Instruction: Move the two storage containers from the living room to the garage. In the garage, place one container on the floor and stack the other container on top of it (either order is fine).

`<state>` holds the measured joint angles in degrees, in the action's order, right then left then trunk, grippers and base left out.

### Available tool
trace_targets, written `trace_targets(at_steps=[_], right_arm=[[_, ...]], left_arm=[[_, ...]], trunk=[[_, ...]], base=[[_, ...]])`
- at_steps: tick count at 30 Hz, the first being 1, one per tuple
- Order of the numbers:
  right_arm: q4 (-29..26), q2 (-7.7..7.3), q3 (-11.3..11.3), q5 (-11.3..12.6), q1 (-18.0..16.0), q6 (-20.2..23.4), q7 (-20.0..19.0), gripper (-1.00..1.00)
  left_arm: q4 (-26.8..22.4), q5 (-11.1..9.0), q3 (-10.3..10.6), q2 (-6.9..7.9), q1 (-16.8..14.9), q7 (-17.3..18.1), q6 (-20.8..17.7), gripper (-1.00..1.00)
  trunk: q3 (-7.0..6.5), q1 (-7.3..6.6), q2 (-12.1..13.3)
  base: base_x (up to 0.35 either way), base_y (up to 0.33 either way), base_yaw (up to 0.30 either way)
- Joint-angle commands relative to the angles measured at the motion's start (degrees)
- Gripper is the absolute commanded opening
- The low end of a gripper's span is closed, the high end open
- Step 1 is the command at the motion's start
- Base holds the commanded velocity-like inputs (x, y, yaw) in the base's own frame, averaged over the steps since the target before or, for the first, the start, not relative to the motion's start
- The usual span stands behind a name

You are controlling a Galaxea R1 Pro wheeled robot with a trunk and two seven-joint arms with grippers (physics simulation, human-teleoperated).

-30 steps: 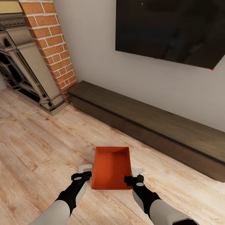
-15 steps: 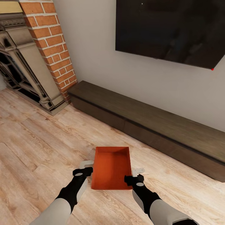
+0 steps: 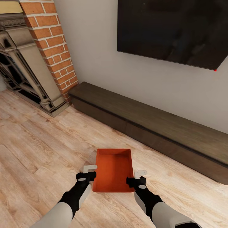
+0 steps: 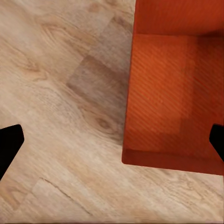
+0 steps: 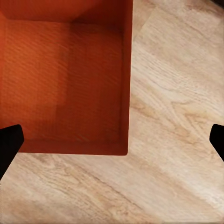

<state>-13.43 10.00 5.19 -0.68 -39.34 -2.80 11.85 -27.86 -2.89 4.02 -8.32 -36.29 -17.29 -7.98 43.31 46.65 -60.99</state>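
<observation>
1. Before the low dark TV bench [image 3: 152, 126], on the wood plank floor [image 3: 38, 152], we see one orange-red storage container [image 3: 113, 171].
2. Our left gripper [image 3: 90, 169] hangs spread wide, one finger over the container, one outside.
3. Our right gripper [image 3: 136, 176] likewise straddles the opposite wall, grasping nothing.

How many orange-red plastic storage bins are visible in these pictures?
1. The orange-red rectangular plastic bin sits on the light wood plank floor, between the left gripper and right gripper. A second one may be outside the views.
</observation>
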Motion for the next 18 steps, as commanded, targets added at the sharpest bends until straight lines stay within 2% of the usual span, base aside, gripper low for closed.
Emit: trace_targets(at_steps=[1,6,18], right_arm=[[0.1,0.0,0.2,0.0,0.0,-0.1,0.4,1.0],[0.1,0.0,-0.1,0.0,0.0,-0.1,0.4,1.0],[-1.5,-0.43,-1.6,0.0,0.0,0.7,0.4,1.0]], left_arm=[[-0.3,-0.1,0.5,0.05,0.0,-0.4,-0.8,1.0],[-0.4,0.8,0.7,0.03,0.0,-0.4,-1.2,1.0],[-0.6,0.9,0.7,-0.28,0.0,-0.8,-0.8,1.0]], trunk=[[0.04,0.0,0.0],[0.04,0.0,0.0],[0.04,0.0,0.0]], base=[[0.0,0.0,0.0],[0.0,0.0,0.0],[0.0,0.0,0.0]])
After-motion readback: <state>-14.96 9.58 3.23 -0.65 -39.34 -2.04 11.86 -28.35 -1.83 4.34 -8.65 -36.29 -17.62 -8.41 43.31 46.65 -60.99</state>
